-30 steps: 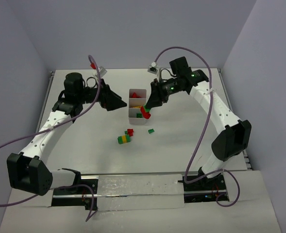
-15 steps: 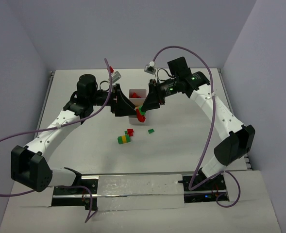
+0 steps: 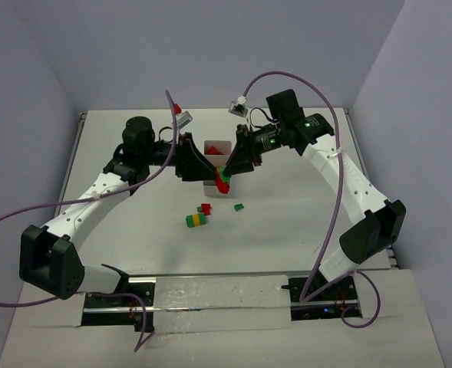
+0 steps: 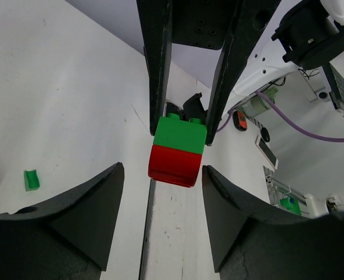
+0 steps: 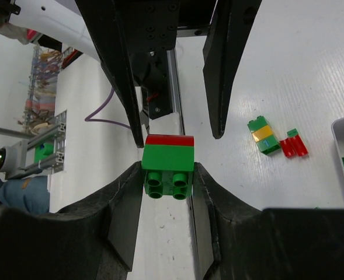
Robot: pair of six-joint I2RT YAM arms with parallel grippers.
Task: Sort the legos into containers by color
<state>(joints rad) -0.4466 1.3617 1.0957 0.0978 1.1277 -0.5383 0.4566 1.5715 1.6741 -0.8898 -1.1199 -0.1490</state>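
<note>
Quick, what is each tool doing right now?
Left tool: open, straddling the red-green stack.
Right tool: shut on the red-green stack.

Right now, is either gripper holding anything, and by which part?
The right gripper clamps the red-green stack by the sides of its green brick. The left gripper is open, straddling the red brick.

Robotics lab test cell, white table (image 3: 133, 245) boxed in by plain lavender-grey walls (image 3: 210, 46), left arm (image 3: 87, 203) and right arm (image 3: 344, 176) bolted at its near edge, purple cables (image 3: 279, 74) looping loose, aluminium extrusion frame (image 5: 28, 135) and cluttered shelving (image 5: 40, 105) beyond the table.
</note>
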